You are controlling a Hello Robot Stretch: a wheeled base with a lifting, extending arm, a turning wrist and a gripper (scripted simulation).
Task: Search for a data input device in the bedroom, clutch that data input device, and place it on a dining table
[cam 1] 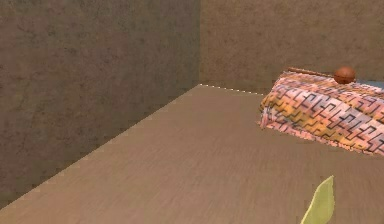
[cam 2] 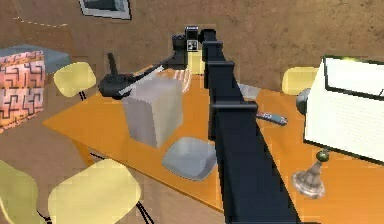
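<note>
On the orange desk in the arm side view we counted one grey box, one grey bowl, one white upright panel, one glass-like piece with a knob on top and one small dark grey piece. Five yellow chairs stood around this desk. The one dark arm reached across it, with two white squares at its far end. The jaws were left of the squares, at the desk's far corner. We could not tell their state, nor whether they held anything. We could not recognise the data input device with certainty among these things. In the forward view, one bed with a patterned cover carried one brown round thing, and the edge of one yellow-green chair showed at the bottom edge.
</note>
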